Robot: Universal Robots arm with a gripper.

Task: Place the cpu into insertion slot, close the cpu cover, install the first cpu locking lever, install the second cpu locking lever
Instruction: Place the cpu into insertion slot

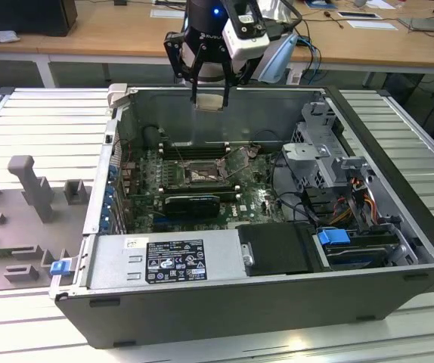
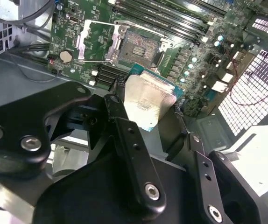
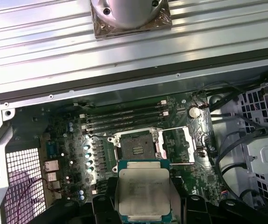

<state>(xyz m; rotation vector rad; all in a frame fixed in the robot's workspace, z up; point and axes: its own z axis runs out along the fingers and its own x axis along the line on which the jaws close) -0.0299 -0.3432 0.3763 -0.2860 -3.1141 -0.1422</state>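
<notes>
Exterior view first: the gripper (image 1: 209,97) hangs above the open computer case (image 1: 277,302), which sits on the ribbed worktop (image 1: 43,121). It is well above the insertion slot (image 1: 202,175) and toward the case's back wall from it. The cpu (image 1: 210,105) shows as a pale square pinched at the fingers' tips.

Over to the second wrist view: the fingers (image 2: 124,126) are clamped on the cpu (image 2: 149,100), one on each opposite edge, with the silvery face tilted toward the camera. The insertion slot (image 2: 136,49) lies beyond the chip, its contact field bare. The cpu cover (image 2: 95,42) is swung open just beside the slot, green board showing through its cut-out. Thin wire levers run along the slot's frame, and I cannot tell how they are latched.

First wrist view now: the cpu (image 3: 143,191) is square to the camera and held apart from the insertion slot (image 3: 136,147), which sits empty. The cpu cover (image 3: 178,147) lies flipped back, touching the slot's frame along one side.

My read is that this is step one, placing the chip, with the carry under way and nothing seated. Cover and both levers are not yet dealt with. Seating calls for the chip level, centred over the slot, its edges and notches matched to the frame, then a gentle, straight descent, because a tilted drop could bend contacts.
</notes>
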